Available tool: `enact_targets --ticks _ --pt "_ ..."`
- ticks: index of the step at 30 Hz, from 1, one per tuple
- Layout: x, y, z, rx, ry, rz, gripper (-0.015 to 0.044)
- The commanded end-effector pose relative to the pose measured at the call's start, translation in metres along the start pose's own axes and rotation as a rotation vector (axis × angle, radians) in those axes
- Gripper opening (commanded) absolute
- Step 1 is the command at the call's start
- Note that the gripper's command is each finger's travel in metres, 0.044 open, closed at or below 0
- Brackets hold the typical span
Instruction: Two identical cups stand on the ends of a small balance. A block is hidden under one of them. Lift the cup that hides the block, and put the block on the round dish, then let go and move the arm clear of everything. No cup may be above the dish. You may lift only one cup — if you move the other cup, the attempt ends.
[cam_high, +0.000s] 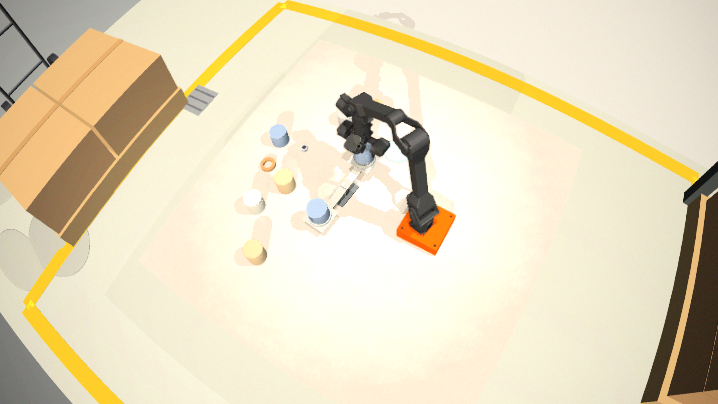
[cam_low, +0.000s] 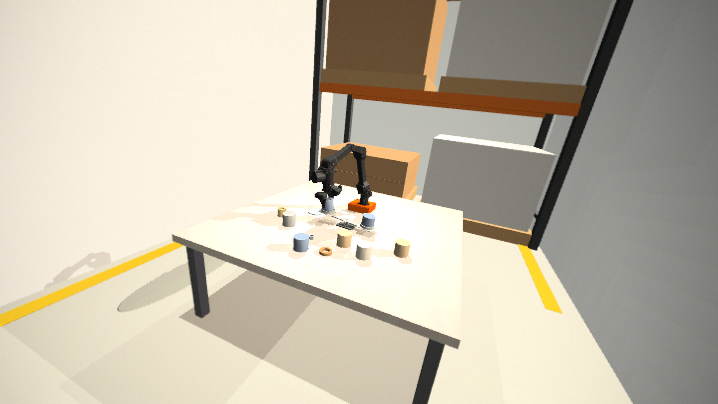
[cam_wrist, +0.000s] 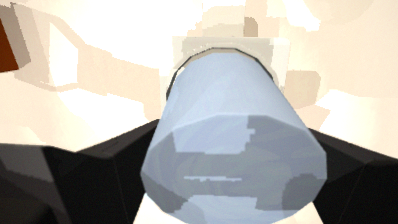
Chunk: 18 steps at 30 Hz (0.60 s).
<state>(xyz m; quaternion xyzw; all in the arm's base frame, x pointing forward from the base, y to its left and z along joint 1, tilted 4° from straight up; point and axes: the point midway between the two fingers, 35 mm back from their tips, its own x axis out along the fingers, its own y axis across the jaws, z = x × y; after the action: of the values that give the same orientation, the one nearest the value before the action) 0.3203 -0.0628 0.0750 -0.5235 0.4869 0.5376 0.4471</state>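
Observation:
My gripper (cam_high: 365, 150) (cam_low: 328, 202) (cam_wrist: 223, 127) is shut on a blue cup (cam_high: 364, 157) (cam_low: 328, 206) (cam_wrist: 225, 95), with a finger on each side. The cup is upright at the balance end (cam_wrist: 280, 46) farther from the cardboard boxes. A thin dark gap shows around its lower rim; whether it is fully clear of its seat is hard to tell. The other blue cup (cam_high: 317, 212) (cam_low: 368, 220) stands on the opposite end. The pale round dish (cam_high: 396, 154) (cam_low: 313, 212) lies close beside the held cup, partly hidden by the arm in the top view. No block is visible.
Loose on the table (cam_low: 416, 296) are a blue cylinder (cam_high: 279, 136) (cam_low: 301, 242), tan cylinders (cam_high: 284, 181) (cam_high: 255, 252), a white cylinder (cam_high: 254, 202), an orange ring (cam_high: 267, 160) and a small grey piece (cam_high: 304, 148). Another white cylinder (cam_low: 289, 219) stands near the dish.

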Motion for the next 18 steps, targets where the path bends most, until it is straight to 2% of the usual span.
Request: enact_targets --ticks 1,18 --pt "-0.012 -0.004 -0.004 0.006 0.016 -0.027 0.0000" --pt "-0.034 -0.004 -0.003 0.006 0.016 -0.027 0.0000"
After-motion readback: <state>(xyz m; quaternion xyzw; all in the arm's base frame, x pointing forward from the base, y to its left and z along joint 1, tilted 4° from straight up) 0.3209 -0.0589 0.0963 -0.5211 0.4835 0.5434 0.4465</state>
